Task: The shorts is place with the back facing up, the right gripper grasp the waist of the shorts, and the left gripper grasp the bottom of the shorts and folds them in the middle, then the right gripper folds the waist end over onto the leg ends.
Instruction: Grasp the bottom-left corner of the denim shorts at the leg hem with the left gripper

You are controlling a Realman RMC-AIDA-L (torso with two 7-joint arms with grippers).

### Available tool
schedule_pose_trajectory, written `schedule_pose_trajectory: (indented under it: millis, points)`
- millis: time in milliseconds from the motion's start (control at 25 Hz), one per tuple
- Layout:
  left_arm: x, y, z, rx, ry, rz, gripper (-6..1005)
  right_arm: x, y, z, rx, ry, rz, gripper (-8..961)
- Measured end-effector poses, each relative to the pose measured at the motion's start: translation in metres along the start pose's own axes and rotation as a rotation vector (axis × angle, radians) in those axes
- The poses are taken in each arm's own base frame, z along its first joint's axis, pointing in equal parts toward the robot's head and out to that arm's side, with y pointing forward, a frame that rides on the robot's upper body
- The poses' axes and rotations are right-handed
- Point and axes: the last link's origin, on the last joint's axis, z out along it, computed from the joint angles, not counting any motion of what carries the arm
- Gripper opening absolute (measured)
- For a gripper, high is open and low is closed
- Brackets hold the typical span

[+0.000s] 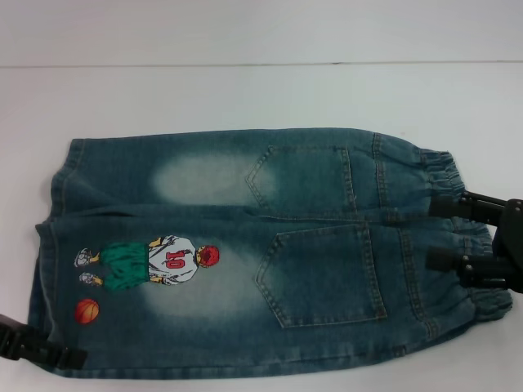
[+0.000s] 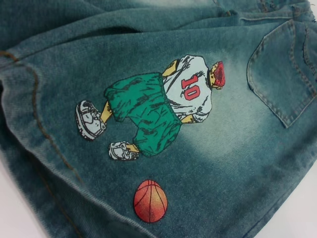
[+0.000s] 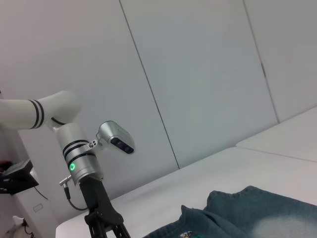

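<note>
Faded denim shorts (image 1: 245,245) lie flat; right tool (image 1: 445,233) spread wide at gathered waistband, left tool (image 1: 69,358) open

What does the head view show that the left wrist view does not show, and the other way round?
Only the head view shows the whole shorts, with the waistband, both back pockets, the right gripper at the waist, the left gripper at the hem corner, and the table. Only the left wrist view shows the print's fine detail and the hem stitching. Both show the player print, the basketball and one pocket.
</note>
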Motion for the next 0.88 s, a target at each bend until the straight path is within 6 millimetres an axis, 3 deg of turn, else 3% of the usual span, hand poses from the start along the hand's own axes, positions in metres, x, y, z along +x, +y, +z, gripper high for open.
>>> schedule_pose_trajectory:
  millis: [880]
  points:
    - [0.0011,-0.0012,-0.0008,0.008,0.006,-0.002,841,-0.0015,0.0017,-0.0013,-0.003,-0.021,0.004,912]
